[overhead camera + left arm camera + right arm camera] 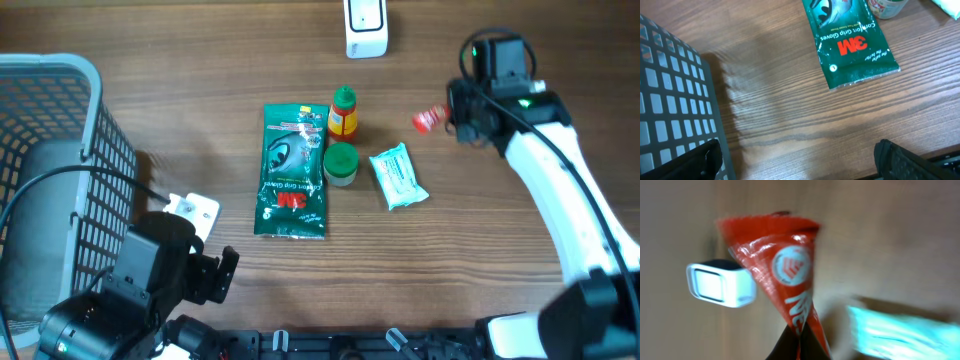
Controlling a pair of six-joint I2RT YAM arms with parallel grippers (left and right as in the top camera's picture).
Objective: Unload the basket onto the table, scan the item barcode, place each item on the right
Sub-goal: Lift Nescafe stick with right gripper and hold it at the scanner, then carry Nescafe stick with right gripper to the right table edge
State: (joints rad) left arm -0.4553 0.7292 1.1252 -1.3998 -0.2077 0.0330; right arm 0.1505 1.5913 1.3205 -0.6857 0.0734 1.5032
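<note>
My right pincer [798, 349] is closed tight on one end of the red sachet [790, 275]. It holds the sachet off the table [180, 100], to the right of the other goods and near the scanner [366, 28] at the far edge. In the wrist view the scanner's pale window sits just left of the sachet, and the logo side faces my camera. I see no barcode there, so I judge it is on the other face or hidden in the grip.

To do this well, I would turn the wrist until that other face meets the window squarely, bring it near, then hold steady. The foil is crinkled and may glare. Gripped at one tip, the sachet could flop, so slow moves suit.

My left pincer [797, 162] stands wide open and empty beside the basket [60, 120], apart from the green glove packet [293, 172].
</note>
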